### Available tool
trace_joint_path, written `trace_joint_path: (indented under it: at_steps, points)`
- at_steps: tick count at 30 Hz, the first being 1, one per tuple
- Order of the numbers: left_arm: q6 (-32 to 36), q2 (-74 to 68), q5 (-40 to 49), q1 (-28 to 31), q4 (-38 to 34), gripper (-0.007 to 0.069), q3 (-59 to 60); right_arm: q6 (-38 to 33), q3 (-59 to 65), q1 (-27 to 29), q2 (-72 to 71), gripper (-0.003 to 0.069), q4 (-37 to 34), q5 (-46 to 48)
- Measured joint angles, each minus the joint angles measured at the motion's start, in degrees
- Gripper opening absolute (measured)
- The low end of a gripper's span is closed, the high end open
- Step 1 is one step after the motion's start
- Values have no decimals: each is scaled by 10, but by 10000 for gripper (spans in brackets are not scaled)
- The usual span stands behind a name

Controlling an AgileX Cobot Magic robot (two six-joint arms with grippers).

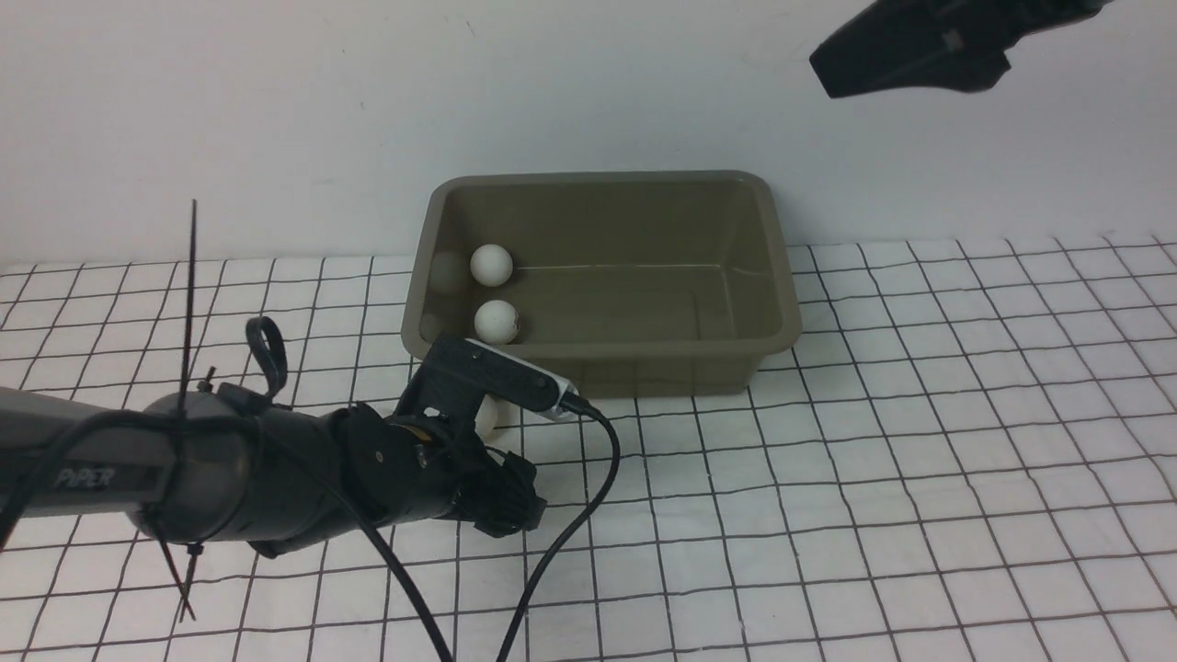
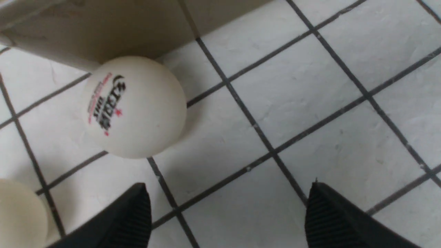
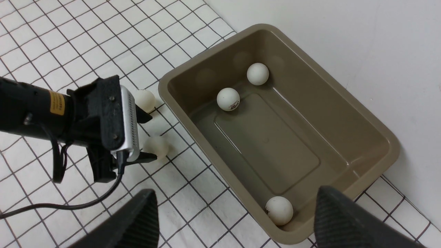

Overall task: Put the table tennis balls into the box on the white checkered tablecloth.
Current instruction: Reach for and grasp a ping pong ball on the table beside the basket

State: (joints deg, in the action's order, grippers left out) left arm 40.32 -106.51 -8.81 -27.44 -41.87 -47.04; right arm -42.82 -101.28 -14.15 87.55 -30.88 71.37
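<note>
The olive-grey box stands at the back of the white checkered tablecloth. Two table tennis balls lie at its left end. The right wrist view shows a third ball in a corner of the box. My left gripper is low on the cloth by the box's front left corner, open and empty. A logo ball rests just beyond one fingertip, against the box wall. Another ball lies outside that finger. My right gripper hangs high at the right, open.
A white wall rises directly behind the box. The left arm's black cable trails over the cloth toward the front edge. The right wrist view shows both loose balls beside the left gripper.
</note>
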Motion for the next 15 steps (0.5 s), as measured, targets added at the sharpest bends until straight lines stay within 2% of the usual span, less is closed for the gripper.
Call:
trace_joint_path:
  at_steps: [2,3,7,9,11,15]
  points:
    - [0,-1,-6,0,-4,496,0,0,0,0,0,547,0,0]
    - [-1,-1,-8,0,-7,446,-1,0,0,0,0,547,0,0]
    - [-1,5,-6,-1,-17,137,-1,0,0,0,0,547,0,0]
    - [-1,16,0,-1,-19,43,-1,0,0,0,0,547,0,0]
    - [-1,40,24,-1,-20,4,-1,0,0,0,0,547,0,0]
    - [-1,103,77,-1,-21,-4,-1,0,0,0,0,547,0,0]
